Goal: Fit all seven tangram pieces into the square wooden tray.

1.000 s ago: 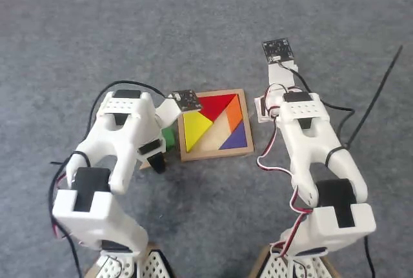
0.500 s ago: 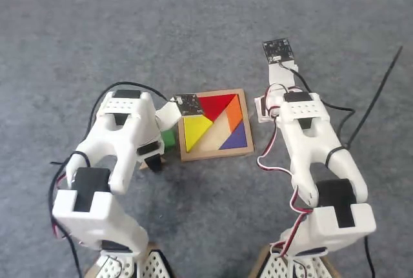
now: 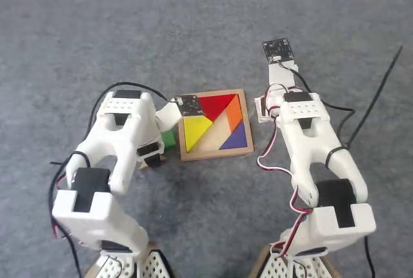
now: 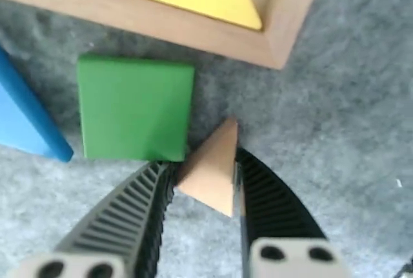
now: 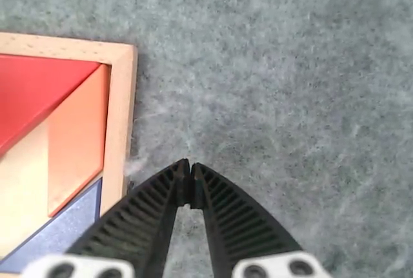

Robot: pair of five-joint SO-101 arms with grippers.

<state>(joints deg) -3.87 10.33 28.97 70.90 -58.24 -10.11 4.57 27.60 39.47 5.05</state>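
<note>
The square wooden tray lies between the two arms and holds a red, a yellow, an orange and a purple piece. Left of the tray, my left gripper is closing on a small tan triangle that rests on the carpet. The triangle touches a green square, and a blue piece lies just beyond that. The tray's corner is close by. My right gripper is shut on nothing, low over the carpet just outside the tray's right rim.
Grey carpet covers the whole table. Open carpet stretches beyond the tray and in front of it. Cables run off the right arm.
The left arm's wrist has shifted slightly toward the tray, with its gripper staying at the tan triangle. The right arm has kept still.
</note>
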